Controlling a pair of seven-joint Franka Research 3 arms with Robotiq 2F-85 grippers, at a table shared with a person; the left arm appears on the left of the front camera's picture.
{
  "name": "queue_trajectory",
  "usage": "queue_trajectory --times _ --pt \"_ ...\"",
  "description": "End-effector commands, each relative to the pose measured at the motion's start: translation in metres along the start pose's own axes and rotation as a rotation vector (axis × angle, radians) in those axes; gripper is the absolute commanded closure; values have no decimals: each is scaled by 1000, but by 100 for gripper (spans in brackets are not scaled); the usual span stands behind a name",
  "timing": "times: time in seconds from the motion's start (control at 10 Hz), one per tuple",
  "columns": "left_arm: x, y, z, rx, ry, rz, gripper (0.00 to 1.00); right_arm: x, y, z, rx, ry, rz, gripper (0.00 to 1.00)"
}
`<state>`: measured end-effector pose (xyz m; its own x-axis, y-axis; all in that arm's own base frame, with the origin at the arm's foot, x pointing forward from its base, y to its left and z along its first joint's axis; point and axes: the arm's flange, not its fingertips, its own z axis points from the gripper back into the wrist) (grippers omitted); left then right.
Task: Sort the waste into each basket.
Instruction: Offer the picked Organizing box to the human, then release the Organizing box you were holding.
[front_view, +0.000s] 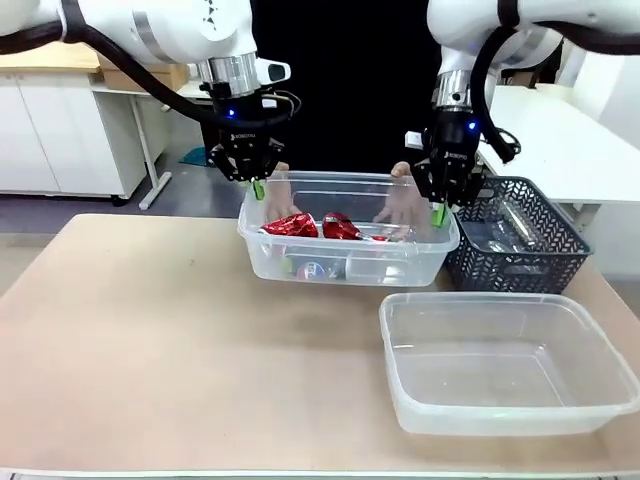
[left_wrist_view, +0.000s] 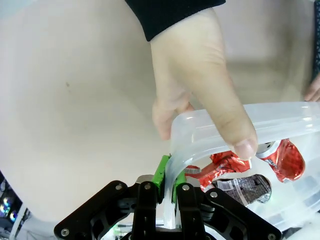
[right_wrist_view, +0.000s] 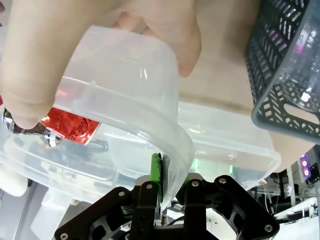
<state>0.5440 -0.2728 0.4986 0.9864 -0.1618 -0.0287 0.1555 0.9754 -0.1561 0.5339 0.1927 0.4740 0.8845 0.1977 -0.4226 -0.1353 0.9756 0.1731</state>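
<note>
1. Front view. Far tub (front_view: 300, 262): clear rectangular plastic, rounded corners, flared rim, held up above the far middle of the tan table (front_view: 180, 360). It holds crushed red-and-silver cans (front_view: 308, 226) plus other pieces too unclear to name.
2. Front view. Left gripper (front_view: 258, 187): black with green pads, pressed together on the tub's left rim. Right gripper (front_view: 438, 211): pinching the tub's right rim.
3. Front view. Person's hands: one hand (front_view: 281, 196) at the tub's far left rim, other hand (front_view: 404, 205) at its far right, both beside the grippers.
4. Front view. Near tub (front_view: 600, 400): same clear make, at the near right, apart from the far tub. Dark basket (front_view: 560, 262): lattice sides, far right, just beside the far tub, clear plastic inside.
5. Left wrist view. Left gripper (left_wrist_view: 166, 176) nips the tub's rounded corner rim (left_wrist_view: 280, 117) between green pads. The hand (left_wrist_view: 200, 85), black sleeve (left_wrist_view: 170, 12) above it, lies thumb over the same rim. Inside: dented red cans (left_wrist_view: 285, 160) and a dark-labelled piece (left_wrist_view: 247, 187).
6. Right wrist view. Right gripper (right_wrist_view: 167, 175) clamps the tub's corner rim (right_wrist_view: 125, 80). The other hand (right_wrist_view: 45, 55) grips the rim, fingers curled over it. Red can (right_wrist_view: 70, 125) shows through the wall. Near tub (right_wrist_view: 230, 140) lies beyond; the basket (right_wrist_view: 285, 70) at upper right.
</note>
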Motion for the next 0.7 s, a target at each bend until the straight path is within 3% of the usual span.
queue_trajectory --times 0.0,0.6 --pt "-9 1 1 -14 -6 -4 94 -13 6 -4 -6 -16 1 93" --pt "-9 1 1 -14 -6 -4 94 -13 6 -4 -6 -16 1 93"
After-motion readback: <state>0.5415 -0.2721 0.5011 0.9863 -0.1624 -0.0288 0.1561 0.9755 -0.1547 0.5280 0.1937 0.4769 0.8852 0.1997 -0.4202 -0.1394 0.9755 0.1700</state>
